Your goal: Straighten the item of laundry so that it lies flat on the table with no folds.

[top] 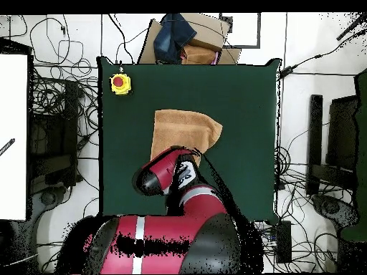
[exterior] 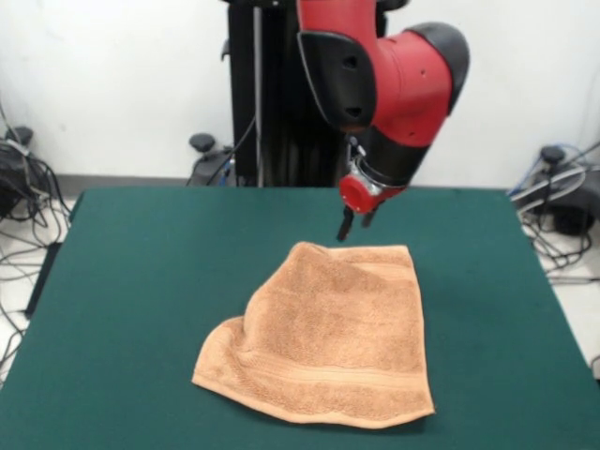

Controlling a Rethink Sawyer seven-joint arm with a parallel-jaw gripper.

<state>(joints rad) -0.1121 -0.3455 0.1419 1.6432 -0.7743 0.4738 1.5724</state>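
The peach-orange towel [exterior: 328, 337] lies in the middle of the dark green table [exterior: 141, 281]. Its right side is spread out. Its left side runs diagonally, with the far-left corner tucked in and the near-left corner bunched. A woven band runs along the near hem. My gripper [exterior: 355, 225] hangs just above the towel's far edge, near its far-left corner, open and empty. In the overhead view the towel [top: 183, 132] lies on the table [top: 244, 107], and the arm hides the gripper and the towel's edge nearest the robot.
A yellow box with a red button [top: 120, 84] sits on one table corner. A cardboard box with dark cloth [top: 183, 39] stands beyond the table's near edge. Cables lie on the floor around the table.
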